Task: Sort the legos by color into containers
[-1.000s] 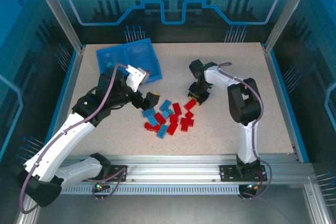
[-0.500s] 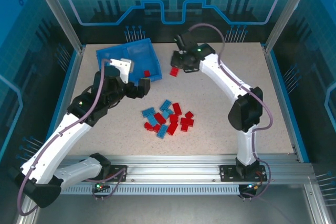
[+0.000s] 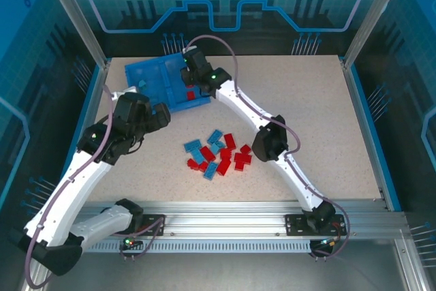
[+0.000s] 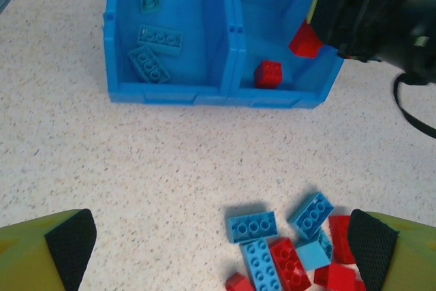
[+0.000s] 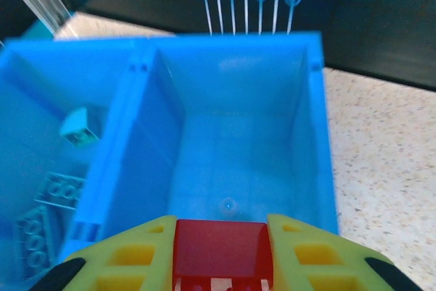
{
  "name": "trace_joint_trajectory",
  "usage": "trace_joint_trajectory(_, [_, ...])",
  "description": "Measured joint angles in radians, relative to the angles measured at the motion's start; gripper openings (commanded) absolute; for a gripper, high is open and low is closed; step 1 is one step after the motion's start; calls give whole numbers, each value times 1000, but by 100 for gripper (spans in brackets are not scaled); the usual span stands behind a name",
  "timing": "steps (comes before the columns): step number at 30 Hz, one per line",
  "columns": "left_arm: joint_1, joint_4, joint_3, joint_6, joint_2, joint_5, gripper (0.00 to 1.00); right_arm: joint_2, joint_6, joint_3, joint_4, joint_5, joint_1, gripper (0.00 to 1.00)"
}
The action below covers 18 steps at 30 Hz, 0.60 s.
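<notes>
Over tray's right compartment: R gripper (image 5: pixel 221 267) clamped tight on held red brick (image 5: pixel 221 247), brick up off the compartment floor. Tray (image 3: pixel 146 76) sits far-left on table (image 3: pixel 320 114), rotated a bit vs table edge. Right compartment (image 4: pixel 286 5) has 1 loose red brick (image 4: pixel 268 74) by its near wall. Left compartment (image 4: pixel 191 5) has 3 light blue pcs (image 4: pixel 160 35): two studded plates just beside each other + one small pc further back. L gripper (image 4: pixel 219 243) wide open, nothing btw its fingers, hovering over bare table btw tray and pile, aimed at tray. Pile of legos (image 3: pixel 218 155) mid-table, red + light blue mixed, several touching, well apart from tray. From L wrist cam, R gripper's brick hangs over right compartment's right side, near the side wall; can't tell exact height
</notes>
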Motion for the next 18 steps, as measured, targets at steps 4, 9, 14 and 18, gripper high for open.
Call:
trace_joint_trajectory(4, [2,-32,0,3,-20,3,99,60,-31,-1,96,-6,9,38])
trace_joint_trajectory(9, [3,-53,-25,-1,-20,35,99,92,-22,-1,163,-14,16,56])
trace_joint_trajectory(14, [3,-69,-52,-47,-5,96,99,93,1,11,162,-34,17,72])
trace_joint_trajectory(18, [3,-67,-73,-96,51,164,99,53,26,12,72,-72,12,84])
